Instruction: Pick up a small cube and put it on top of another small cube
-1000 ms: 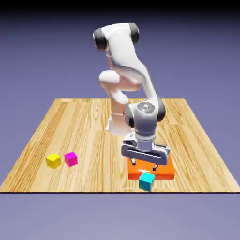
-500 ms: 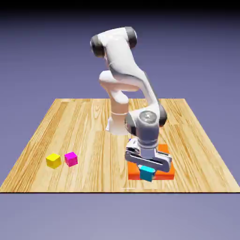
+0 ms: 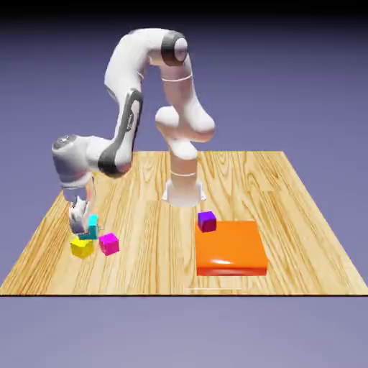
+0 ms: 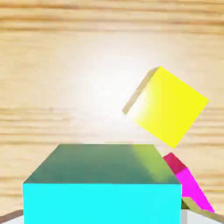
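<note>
Cyan cube carried across from beside the orange block; now nearly over the target.
The claw [image 3: 83, 228] pinches the cyan cube [image 3: 90, 228]; yellow cube [image 3: 81, 247] just below it; lowering and release remain.

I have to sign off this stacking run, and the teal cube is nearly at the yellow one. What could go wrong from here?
1. In the hand view the teal cube is not yet over the yellow cube, which also sits turned; released now, it would likely land off-centre and slide off.
2. The pink cube sits close beside the yellow cube, so the gripper could knock it on the way down.
</note>
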Robot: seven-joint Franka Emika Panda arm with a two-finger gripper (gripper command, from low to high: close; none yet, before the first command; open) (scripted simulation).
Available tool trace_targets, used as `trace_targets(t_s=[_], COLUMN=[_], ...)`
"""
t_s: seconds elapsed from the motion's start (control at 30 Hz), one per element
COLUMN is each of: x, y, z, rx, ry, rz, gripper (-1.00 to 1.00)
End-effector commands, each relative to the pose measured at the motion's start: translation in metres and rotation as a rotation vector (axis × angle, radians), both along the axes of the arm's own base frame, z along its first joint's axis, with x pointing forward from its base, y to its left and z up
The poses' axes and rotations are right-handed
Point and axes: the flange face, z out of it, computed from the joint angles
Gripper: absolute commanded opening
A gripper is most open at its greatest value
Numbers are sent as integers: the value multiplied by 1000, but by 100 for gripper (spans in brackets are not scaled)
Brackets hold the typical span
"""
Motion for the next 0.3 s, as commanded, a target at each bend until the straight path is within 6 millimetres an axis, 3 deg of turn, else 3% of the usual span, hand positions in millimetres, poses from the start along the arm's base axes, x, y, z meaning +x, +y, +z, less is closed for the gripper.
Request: trace_targets(t_s=[0.0, 0.13, 0.17, 0.2, 0.23, 0.27], x=[0, 1, 0, 0, 0, 1], y=[0, 5, 5, 5, 5, 4], z=[0, -64, -70, -70, -70, -54], rx=[0, 0, 0, 0, 0, 0], ry=[1, 1, 1, 1, 1, 1], rz=[0, 0, 0, 0, 0, 0], gripper=[-100, -100, -100, 100, 100, 100])
